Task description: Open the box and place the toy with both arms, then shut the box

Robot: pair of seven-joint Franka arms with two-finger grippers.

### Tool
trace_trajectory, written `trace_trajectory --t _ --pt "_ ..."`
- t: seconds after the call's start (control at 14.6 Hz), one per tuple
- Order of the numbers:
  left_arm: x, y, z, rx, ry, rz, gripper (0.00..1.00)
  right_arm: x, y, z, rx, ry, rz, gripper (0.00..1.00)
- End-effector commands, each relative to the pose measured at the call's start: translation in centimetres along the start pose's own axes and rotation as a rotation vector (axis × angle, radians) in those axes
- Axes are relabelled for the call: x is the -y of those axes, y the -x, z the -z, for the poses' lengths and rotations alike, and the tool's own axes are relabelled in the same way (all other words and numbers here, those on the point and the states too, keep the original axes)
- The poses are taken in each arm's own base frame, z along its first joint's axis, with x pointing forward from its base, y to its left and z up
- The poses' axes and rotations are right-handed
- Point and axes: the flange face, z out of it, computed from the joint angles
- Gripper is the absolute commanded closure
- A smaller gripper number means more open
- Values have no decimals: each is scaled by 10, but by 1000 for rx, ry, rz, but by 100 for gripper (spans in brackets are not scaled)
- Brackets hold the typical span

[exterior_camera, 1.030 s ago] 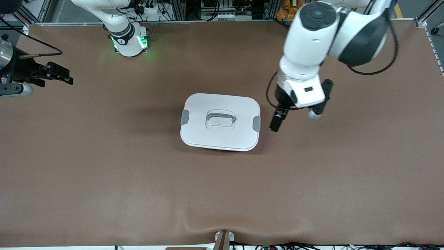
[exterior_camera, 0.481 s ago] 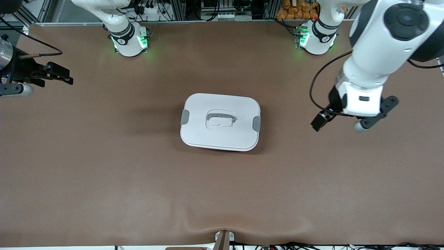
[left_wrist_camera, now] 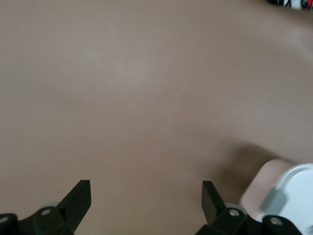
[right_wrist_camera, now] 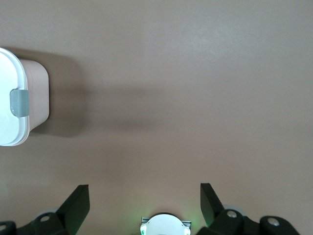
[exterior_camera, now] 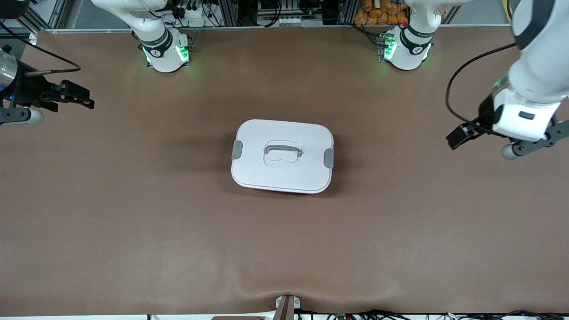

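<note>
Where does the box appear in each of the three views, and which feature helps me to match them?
Front view: the box sits closed at the middle of the table.
Left wrist view: only one corner of it shows at the frame's edge, past the open left gripper.
Right wrist view: one end shows at the frame's edge.
Shared landmark: a grey clip on the lid's side.

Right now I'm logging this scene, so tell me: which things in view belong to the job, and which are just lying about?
Part of the job:
- box, lid on, mid-table
- left gripper, open, over the table at the left arm's end
- right gripper, open, waiting over the right arm's end
- no toy in view

Just lying about:
- table
- cables along its nearest edge
</note>
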Motion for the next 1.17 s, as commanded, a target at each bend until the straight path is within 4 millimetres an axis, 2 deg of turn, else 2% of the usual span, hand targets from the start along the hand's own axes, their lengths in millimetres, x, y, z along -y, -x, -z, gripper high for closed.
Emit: trace_trajectory --t 0.0,0.27,0.55,0.76,0.96,1.1 --pt "27 6 16 19 -1 -103 0 0 0 1 -8 -16 4 0" --pt "37 19 22 45 -16 -213 0 -1 1 2 -8 -16 2 0" --pt "58 36 21 84 48 -189 0 -1 1 1 -6 -16 2 0" --pt "58 51 29 70 52 -199 0 0 0 1 -4 -16 4 0" --pt "58 65 29 74 48 -211 0 -1 0 1 -5 -16 2 0" --pt "58 67 32 68 50 -214 0 -1 0 1 -8 -16 2 0"
